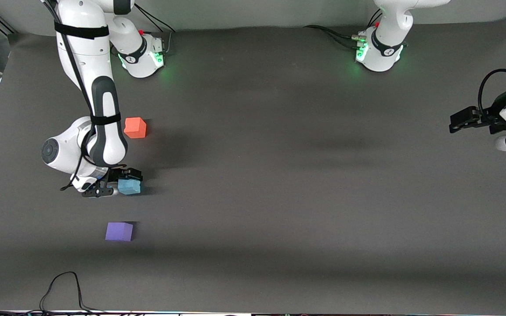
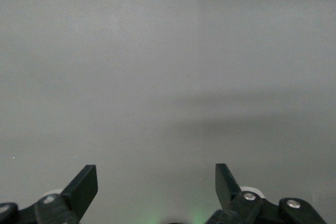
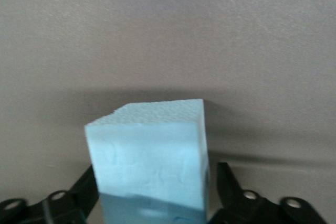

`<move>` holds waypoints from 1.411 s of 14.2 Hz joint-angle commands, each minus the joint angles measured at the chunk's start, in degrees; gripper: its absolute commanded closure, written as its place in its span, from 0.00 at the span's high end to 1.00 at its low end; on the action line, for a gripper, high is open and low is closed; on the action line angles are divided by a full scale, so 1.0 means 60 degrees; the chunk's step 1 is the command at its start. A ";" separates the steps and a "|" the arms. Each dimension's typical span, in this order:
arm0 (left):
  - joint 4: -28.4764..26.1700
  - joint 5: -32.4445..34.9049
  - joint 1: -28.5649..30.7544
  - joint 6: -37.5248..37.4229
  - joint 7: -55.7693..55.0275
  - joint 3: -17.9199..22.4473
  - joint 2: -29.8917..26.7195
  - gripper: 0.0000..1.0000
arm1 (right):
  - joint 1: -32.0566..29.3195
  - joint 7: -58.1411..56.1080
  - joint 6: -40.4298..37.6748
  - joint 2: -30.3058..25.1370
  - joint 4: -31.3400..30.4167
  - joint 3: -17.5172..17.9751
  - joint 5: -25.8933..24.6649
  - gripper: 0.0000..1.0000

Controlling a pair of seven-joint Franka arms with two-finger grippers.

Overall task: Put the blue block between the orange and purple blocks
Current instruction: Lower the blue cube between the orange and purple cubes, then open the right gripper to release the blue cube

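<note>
1. The bench is a dark mat; the left hand waits at the frame's right edge, fingers apart, empty.
2. The right hand, lower left of the frame, is open around the blue block, between the orange block above and the purple block below.
3. The sky-blue cube looks like light, grainy, slightly squashy foam; flat opposite faces suit gripping.

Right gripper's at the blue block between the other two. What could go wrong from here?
1. The right gripper has its fingers on either side of the blue block; pulling away could drag or tip it.
2. The blue block sits slightly toward the left arm's end of the line from the orange block to the purple block, so alignment may be judged off.
3. The left gripper waits open, no threat.
</note>
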 commanded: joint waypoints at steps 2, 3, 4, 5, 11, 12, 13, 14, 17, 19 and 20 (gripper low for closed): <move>-0.0009 0.0099 -0.0053 -0.0051 0.0077 0.0023 -0.0079 1.00 | 0.1553 0.1706 -0.0334 -0.0564 0.0345 -0.1036 -0.1518 1.00; -0.0009 0.0099 -0.0053 -0.0051 0.0062 0.0023 -0.0079 1.00 | 0.1803 0.2015 -0.1034 -0.0667 0.0825 -0.1430 -0.1901 1.00; -0.0009 0.0099 -0.0053 -0.0051 0.0062 0.0023 -0.0079 1.00 | 0.1921 0.2120 -0.1824 -0.0682 0.1323 -0.1753 -0.2035 1.00; -0.0009 0.0099 -0.0053 -0.0051 0.0047 0.0023 -0.0079 1.00 | 0.2111 0.2092 -0.2499 -0.0712 0.1850 -0.2177 -0.2095 1.00; -0.0024 0.0099 -0.0053 -0.0051 0.0018 0.0023 -0.0079 1.00 | 0.2786 0.2340 -0.5474 -0.0741 0.4970 -0.3806 -0.3003 1.00; -0.0024 0.0099 -0.0053 -0.0036 0.0018 0.0023 -0.0079 1.00 | 0.2787 0.2369 -0.5900 -0.0741 0.5440 -0.3981 -0.3018 1.00; -0.0024 0.0099 -0.0053 -0.0036 0.0018 0.0023 -0.0079 1.00 | 0.2787 0.2529 -0.6310 -0.0741 0.5894 -0.4056 -0.3018 1.00; -0.0024 0.0099 -0.0053 -0.0051 0.0018 0.0023 -0.0079 1.00 | 0.2772 0.2763 -0.6619 -0.0741 0.6392 -0.4071 -0.3047 1.00; -0.0024 0.0099 -0.0053 -0.0051 0.0003 0.0023 -0.0079 1.00 | 0.2757 0.3320 -0.7221 -0.0741 0.7740 -0.4013 -0.3720 1.00; -0.0024 0.0099 -0.0053 -0.0036 0.0003 0.0023 -0.0079 1.00 | 0.2394 0.3541 -0.7383 -0.0698 0.8080 -0.3765 -0.3678 1.00; -0.0024 0.0099 -0.0053 -0.0036 0.0003 0.0009 -0.0079 1.00 | 0.1840 0.3542 -0.7471 -0.0741 0.8212 -0.3256 -0.3735 1.00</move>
